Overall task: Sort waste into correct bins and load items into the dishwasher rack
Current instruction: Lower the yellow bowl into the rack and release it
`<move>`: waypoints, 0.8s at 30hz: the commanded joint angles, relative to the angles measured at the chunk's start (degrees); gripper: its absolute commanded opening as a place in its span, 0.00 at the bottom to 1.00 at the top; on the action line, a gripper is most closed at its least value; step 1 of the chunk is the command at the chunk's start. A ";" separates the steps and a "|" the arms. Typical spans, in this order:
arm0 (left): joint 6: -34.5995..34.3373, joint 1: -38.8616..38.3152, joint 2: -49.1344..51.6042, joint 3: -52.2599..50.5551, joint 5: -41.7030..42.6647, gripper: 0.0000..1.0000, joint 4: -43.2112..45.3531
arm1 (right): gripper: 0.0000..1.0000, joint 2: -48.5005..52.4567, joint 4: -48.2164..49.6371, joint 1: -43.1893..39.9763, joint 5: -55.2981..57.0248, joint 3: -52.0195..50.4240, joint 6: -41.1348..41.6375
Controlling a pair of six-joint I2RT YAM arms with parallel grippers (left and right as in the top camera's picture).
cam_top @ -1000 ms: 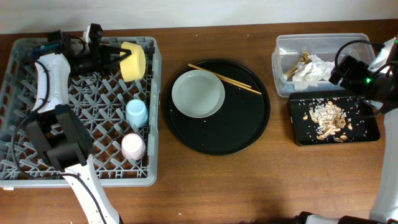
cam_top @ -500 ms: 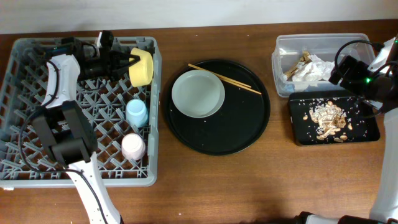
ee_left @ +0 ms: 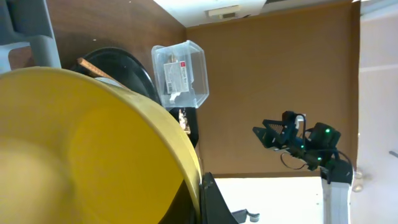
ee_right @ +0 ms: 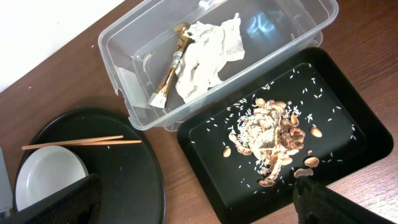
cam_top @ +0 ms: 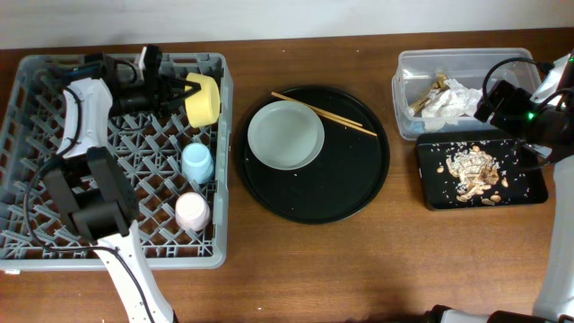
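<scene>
The brown wooden tabletop (cam_top: pixel 359 269) carried four things: a grey dishwasher rack (cam_top: pixel 117 261) at the left, a round black tray (cam_top: pixel 314 193) just beside it, and at the right a clear tub (cam_top: pixel 462 52) just beside a shallow black tray (cam_top: pixel 529 188).

Brown wooden table (cam_top: pixel 359 269) stands against a white wall (cam_top: pixel 314 18).

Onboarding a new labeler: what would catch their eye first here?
The yellow bowl, gripped on edge by the left gripper over the dishwasher rack's back right corner. Next, the pale plate and chopsticks on the round black tray mid-table, and the food scraps scattered in the shallow black tray at right.
</scene>
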 commanded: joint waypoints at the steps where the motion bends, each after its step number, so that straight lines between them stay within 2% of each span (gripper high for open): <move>1: 0.76 -1.03 2.56 -2.19 -18.64 0.01 -0.42 | 0.98 0.22 0.04 -0.11 0.52 1.18 0.33; 9: 0.74 1.20 2.56 -2.19 -19.19 0.31 -1.18 | 0.98 0.22 0.04 -0.11 0.52 1.18 0.33; 11: 0.76 1.51 2.56 -2.19 -19.15 0.42 -1.60 | 0.98 0.22 0.04 -0.11 0.52 1.18 0.33; 14: 0.76 2.08 2.54 -1.92 -15.58 0.54 -1.60 | 0.98 0.22 0.04 -0.13 0.52 1.18 0.33; 20: 0.81 2.32 2.29 5.16 -14.14 0.62 -5.44 | 0.98 0.22 0.04 -0.13 0.52 1.18 0.33; 24: 0.79 2.32 2.21 11.61 -21.81 0.63 -9.70 | 0.98 0.22 0.04 -0.13 0.52 1.18 0.33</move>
